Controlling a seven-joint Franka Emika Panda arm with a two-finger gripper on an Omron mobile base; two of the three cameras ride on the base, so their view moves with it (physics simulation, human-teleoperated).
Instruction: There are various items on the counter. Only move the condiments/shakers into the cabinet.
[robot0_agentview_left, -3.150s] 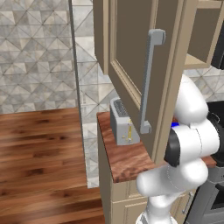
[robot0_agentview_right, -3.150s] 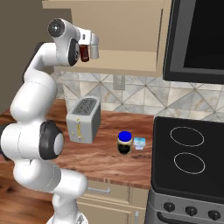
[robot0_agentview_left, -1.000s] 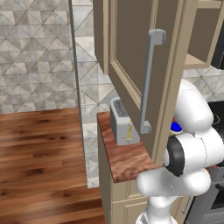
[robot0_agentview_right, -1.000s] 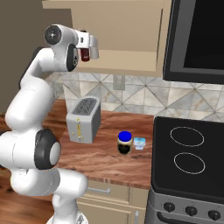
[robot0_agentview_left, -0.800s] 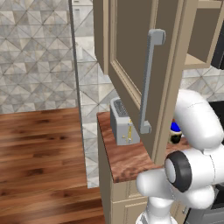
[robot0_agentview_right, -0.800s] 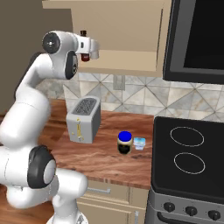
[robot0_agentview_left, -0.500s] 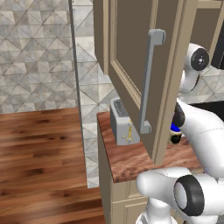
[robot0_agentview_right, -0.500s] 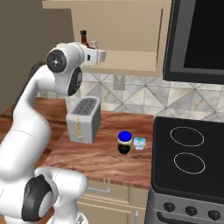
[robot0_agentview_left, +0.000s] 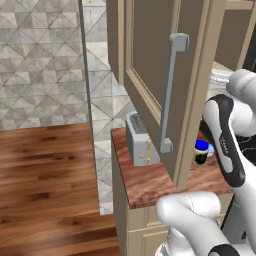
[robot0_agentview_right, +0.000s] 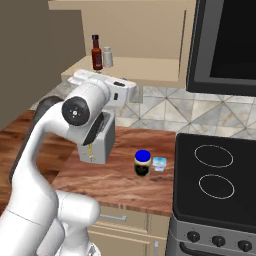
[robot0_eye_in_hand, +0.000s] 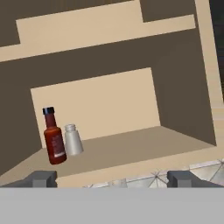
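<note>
Bottle (robot0_eye_in_hand: 54, 141) and shaker (robot0_eye_in_hand: 73, 140) upright, side by side on the shelf of the open cabinet (robot0_agentview_right: 145, 30), near its left wall. Gripper (robot0_eye_in_hand: 111, 178) spread wide and empty, just outside the shelf edge. Jar (robot0_agentview_right: 143, 163) on the counter (robot0_agentview_right: 120, 177), between toaster (robot0_agentview_right: 97, 142) and stove (robot0_agentview_right: 215, 175).

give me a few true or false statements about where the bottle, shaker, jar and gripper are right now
1. The bottle stands upright on the cabinet shelf. True.
2. The shaker is on the counter by the toaster. False: it stands in the cabinet beside the bottle.
3. The jar is on the counter. True.
4. The gripper holds the bottle. False: its fingers are apart and empty, short of the shelf.
5. The cabinet door is shut. False: it stands open.
</note>
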